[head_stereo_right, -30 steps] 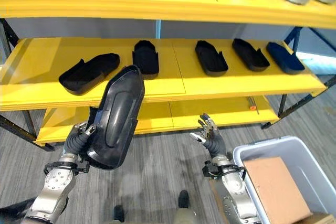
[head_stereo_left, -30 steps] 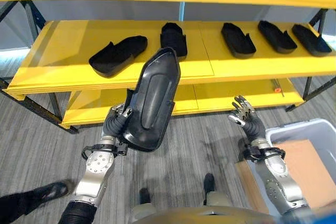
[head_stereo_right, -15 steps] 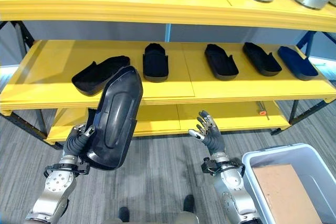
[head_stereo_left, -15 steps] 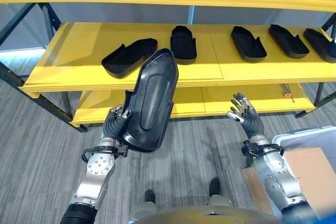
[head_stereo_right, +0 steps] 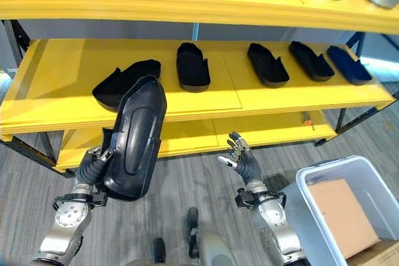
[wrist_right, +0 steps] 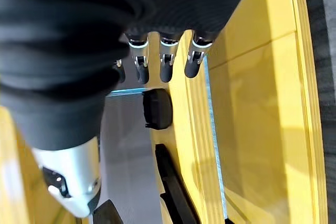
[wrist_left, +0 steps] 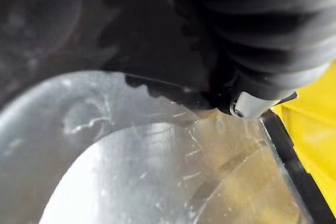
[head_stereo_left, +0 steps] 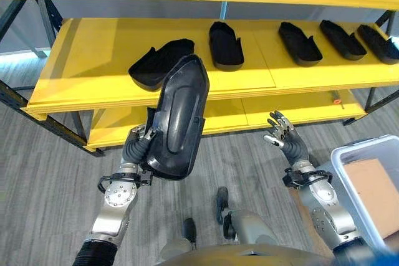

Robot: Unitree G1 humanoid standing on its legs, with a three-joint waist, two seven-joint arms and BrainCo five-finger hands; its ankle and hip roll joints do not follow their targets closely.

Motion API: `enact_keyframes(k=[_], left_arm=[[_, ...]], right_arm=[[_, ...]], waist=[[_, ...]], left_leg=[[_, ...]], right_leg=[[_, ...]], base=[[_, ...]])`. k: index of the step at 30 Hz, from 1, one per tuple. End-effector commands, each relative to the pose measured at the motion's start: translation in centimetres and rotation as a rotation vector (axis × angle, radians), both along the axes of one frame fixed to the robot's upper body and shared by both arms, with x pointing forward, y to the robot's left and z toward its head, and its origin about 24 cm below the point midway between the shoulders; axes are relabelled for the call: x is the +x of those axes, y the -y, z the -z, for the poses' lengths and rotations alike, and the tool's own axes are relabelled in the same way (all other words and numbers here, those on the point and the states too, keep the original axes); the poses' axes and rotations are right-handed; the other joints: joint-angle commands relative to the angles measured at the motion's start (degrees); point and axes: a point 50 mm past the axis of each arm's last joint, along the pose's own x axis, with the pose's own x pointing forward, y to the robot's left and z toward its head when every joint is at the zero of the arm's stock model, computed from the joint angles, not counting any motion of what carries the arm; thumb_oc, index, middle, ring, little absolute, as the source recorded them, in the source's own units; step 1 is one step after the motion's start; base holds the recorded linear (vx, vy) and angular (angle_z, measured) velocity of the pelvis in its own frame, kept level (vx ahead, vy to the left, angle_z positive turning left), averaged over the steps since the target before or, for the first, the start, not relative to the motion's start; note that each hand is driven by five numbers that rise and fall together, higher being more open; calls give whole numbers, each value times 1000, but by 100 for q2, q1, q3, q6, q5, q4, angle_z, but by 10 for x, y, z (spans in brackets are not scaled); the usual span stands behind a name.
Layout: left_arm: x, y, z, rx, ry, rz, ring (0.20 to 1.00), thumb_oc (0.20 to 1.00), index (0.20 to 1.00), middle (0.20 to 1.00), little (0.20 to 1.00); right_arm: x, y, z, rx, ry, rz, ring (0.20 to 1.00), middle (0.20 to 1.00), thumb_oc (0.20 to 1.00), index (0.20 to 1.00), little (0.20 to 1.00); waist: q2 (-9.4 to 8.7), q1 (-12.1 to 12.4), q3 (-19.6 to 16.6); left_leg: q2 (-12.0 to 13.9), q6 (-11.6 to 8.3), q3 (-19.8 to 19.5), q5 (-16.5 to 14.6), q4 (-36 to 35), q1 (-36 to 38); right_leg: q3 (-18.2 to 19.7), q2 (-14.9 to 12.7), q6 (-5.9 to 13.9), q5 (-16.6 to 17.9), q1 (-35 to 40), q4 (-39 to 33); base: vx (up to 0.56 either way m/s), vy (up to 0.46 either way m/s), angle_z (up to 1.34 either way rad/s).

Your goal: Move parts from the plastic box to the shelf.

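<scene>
Left hand (head_stereo_left: 138, 144) clamped on large black part (head_stereo_left: 177, 116), upright before yellow shelf (head_stereo_left: 93, 60), partly hiding shelved black part (head_stereo_left: 156, 63). Right hand (head_stereo_left: 283, 138) empty, fingers spread. Plastic box (head_stereo_right: 312, 182) cut off at right.

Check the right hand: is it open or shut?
Open. The right hand has its fingers spread and straight, holding nothing, raised in front of the shelf.

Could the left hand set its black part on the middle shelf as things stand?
Probably yes. The left hand holds the black part upright in front of the middle shelf, and bare yellow board lies left of the five parts already there. The right hand hangs open to the side, out of the way.
</scene>
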Motion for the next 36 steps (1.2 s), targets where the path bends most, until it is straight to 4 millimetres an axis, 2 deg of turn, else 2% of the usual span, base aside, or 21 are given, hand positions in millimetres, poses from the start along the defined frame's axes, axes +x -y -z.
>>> enact_keyframes(k=[1, 4, 6, 7, 8, 9, 12, 14, 15, 16, 17, 18, 19, 20, 22, 23, 25, 26, 27, 33, 36], left_arm=[[16, 11, -45, -5, 235, 68, 200, 200, 200, 200, 200], [22, 18, -47, -28, 248, 101, 200, 200, 200, 200, 200], [22, 19, -47, -28, 248, 101, 200, 200, 200, 200, 200], [22, 22, -47, -55, 249, 114, 200, 200, 200, 200, 200], [22, 22, -47, -56, 249, 114, 200, 200, 200, 200, 200], [23, 23, -47, -64, 253, 117, 200, 200, 200, 200, 200], [23, 24, -50, -73, 264, 128, 200, 200, 200, 200, 200], [23, 23, -50, -73, 267, 124, 200, 200, 200, 200, 200], [22, 23, -50, -75, 270, 121, 200, 200, 200, 200, 200], [20, 20, -52, -71, 273, 104, 200, 200, 200, 200, 200], [20, 19, -52, -70, 273, 104, 200, 200, 200, 200, 200], [20, 19, -52, -68, 277, 94, 200, 200, 200, 200, 200], [20, 18, -53, -65, 282, 84, 200, 200, 200, 200, 200], [21, 17, -54, -69, 292, 73, 200, 200, 200, 200, 200], [25, 20, -58, -72, 308, 73, 200, 200, 200, 200, 200], [26, 21, -60, -81, 319, 75, 200, 200, 200, 200, 200], [26, 22, -61, -91, 330, 73, 200, 200, 200, 200, 200], [25, 24, -61, -92, 330, 90, 200, 200, 200, 200, 200], [25, 24, -61, -92, 329, 91, 200, 200, 200, 200, 200], [34, 21, -75, -39, 375, 120, 200, 200, 200, 200, 200], [39, 16, -85, -4, 415, 94, 200, 200, 200, 200, 200]], right_arm=[[13, 8, -30, 8, 154, 21, 1000, 1000, 1000, 1000, 1000], [12, 17, -31, 4, 159, 59, 1000, 1000, 1000, 1000, 1000], [12, 17, -31, 4, 160, 60, 1000, 1000, 1000, 1000, 1000], [10, 21, -29, 2, 153, 69, 1000, 1000, 1000, 1000, 1000], [10, 22, -29, 2, 153, 70, 1000, 1000, 1000, 1000, 1000], [9, 24, -30, 0, 155, 76, 1000, 1000, 1000, 1000, 1000], [8, 29, -31, -8, 161, 90, 1000, 1000, 1000, 1000, 1000], [8, 30, -31, -11, 162, 91, 1000, 1000, 1000, 1000, 1000], [7, 32, -29, -12, 156, 107, 1000, 1000, 1000, 1000, 1000], [6, 34, -28, -12, 152, 130, 1000, 1000, 1000, 1000, 1000], [6, 33, -28, -12, 153, 130, 1000, 1000, 1000, 1000, 1000], [6, 33, -27, -14, 149, 135, 1000, 1000, 1000, 1000, 1000], [7, 35, -27, -24, 146, 146, 1000, 1000, 1000, 1000, 1000], [7, 37, -26, -31, 143, 156, 1000, 1000, 1000, 1000, 1000], [8, 38, -25, -39, 139, 173, 1000, 1000, 1000, 1000, 1000], [8, 39, -24, -42, 135, 174, 1000, 1000, 1000, 1000, 1000], [6, 37, -24, -38, 134, 163, 1000, 1000, 1000, 1000, 1000], [6, 37, -24, -28, 134, 159, 1000, 1000, 1000, 1000, 1000], [6, 37, -24, -28, 134, 159, 1000, 1000, 1000, 1000, 1000], [13, 23, -26, 39, 139, 137, 1000, 1000, 1000, 1000, 1000], [15, 14, -25, 48, 135, 103, 1000, 1000, 1000, 1000, 1000]], waist=[[60, 64, -69], [67, -4, -98], [70, -14, -96], [69, -18, -49], [74, -26, -48], [65, -14, 16], [31, 73, 203], [21, 102, 236], [-29, 84, 230], [-131, 84, 195], [-150, 85, 189], [-170, 99, 170], [-144, 85, 144], [-68, 47, 125], [50, 67, 128], [107, 85, 110], [187, 180, 79], [231, 132, 13], [226, 134, 14], [144, 137, -20], [61, 173, -32]], left_leg=[[-26, -84, 75, -440, 48, 200], [98, -191, 103, -806, 812, -2], [104, -194, 90, -834, 863, -27], [201, -396, 93, -805, 1690, -303], [212, -406, 82, -831, 1756, -339], [258, -572, 65, -619, 2378, -607], [334, -917, -84, -72, 3478, -1191], [303, -907, -163, -96, 3561, -1266], [575, -820, -110, -134, 3394, -1386], [1165, -712, -100, -323, 2769, -1298], [1144, -706, -87, -282, 2724, -1288], [1383, -681, -144, -194, 2126, -1205], [1655, -712, -198, 46, 1680, -1191], [2083, -881, -103, 600, 1022, -1110], [2337, -1043, -57, 1145, 438, -1072], [2377, -1114, -186, 1222, 232, -1009], [2340, -1241, -722, 1129, 359, -958], [2220, -1264, -731, 788, 586, -976], [2212, -1260, -728, 774, 602, -977], [1661, -1055, -213, 98, 1211, -1073], [1501, -966, -23, -15, 1332, -1149]], right_leg=[[6, 13, 59, 108, 588, -242], [-142, -20, -74, -123, 747, -103], [-156, -20, -77, -130, 748, -97], [-170, 11, -219, -287, 960, -103], [-182, 17, -227, -284, 961, -107], [-219, 21, -298, -314, 1041, -122], [-365, 0, -433, -409, 1219, -174], [-378, -5, -441, -454, 1249, -176], [-407, -101, -402, -484, 1313, -192], [-392, -272, -302, -531, 1383, -170], [-387, -291, -300, -516, 1371, -173], [-362, -371, -239, -542, 1366, -151], [-330, -426, -183, -579, 1358, -133], [-329, -469, -137, -668, 1343, -65], [-260, -519, -77, -750, 1385, -24], [-196, -568, -24, -782, 1446, -27], [-1, -655, 30, -802, 1557, -51], [53, -801, 92, -786, 1690, -89], [55, -808, 97, -783, 1700, -98], [157, -1507, 457, -388, 1756, -60], [176, -1699, 560, -233, 1610, -24]], base=[[142, -85, 32], [192, -140, 13], [97, -84, 28], [128, -120, 34], [146, -170, 26], [19, -83, 22], [15, -87, 19], [54, -11, 14], [156, 80, 15], [150, 80, 17], [133, 134, 11], [83, 146, -2], [145, 232, -19], [129, 246, -21], [151, 270, -1], [219, 304, 12], [251, 304, -29], [202, 234, -79], [218, 266, -67], [121, 277, -5], [34, 173, -15]])
